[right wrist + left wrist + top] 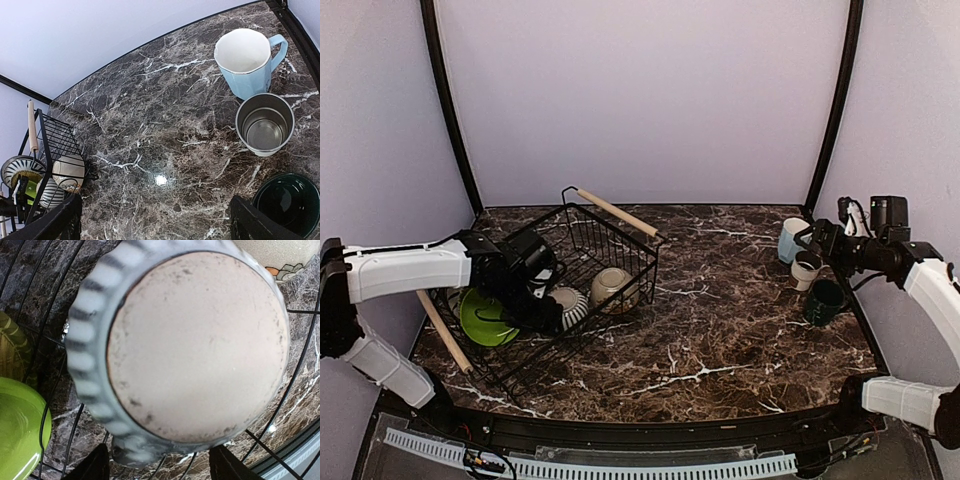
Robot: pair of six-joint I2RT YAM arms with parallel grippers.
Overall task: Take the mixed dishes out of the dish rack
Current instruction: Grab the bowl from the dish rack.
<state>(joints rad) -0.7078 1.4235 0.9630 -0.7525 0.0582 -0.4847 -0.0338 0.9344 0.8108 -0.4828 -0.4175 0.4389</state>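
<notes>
The dish rack (pixel 620 214) stands at the left of the table. My left gripper (pixel 550 303) is down inside it. In the left wrist view its open fingers (pixel 94 466) straddle the lower edge of the striped mug (pixel 195 345), which shows its pale base; I see no contact. A lime green plate (pixel 485 318) and a cream bowl (pixel 613 288) flank the mug (pixel 570 305). The olive-yellow plate (pixel 9 347) shows at the left. My right gripper (pixel 155 212) hangs open and empty above the table, near the light blue cup (pixel 247 65), small white cup (pixel 264 125) and dark teal mug (pixel 287 205).
The three cups stand close together at the table's right edge, by the black corner post (pixel 828 120). The rack's near wooden handle (pixel 444 332) juts toward the left arm. A black-and-white striped plate (pixel 15 167) stands in the rack's far side. Dark marble table (pixel 720 330) lies between rack and cups.
</notes>
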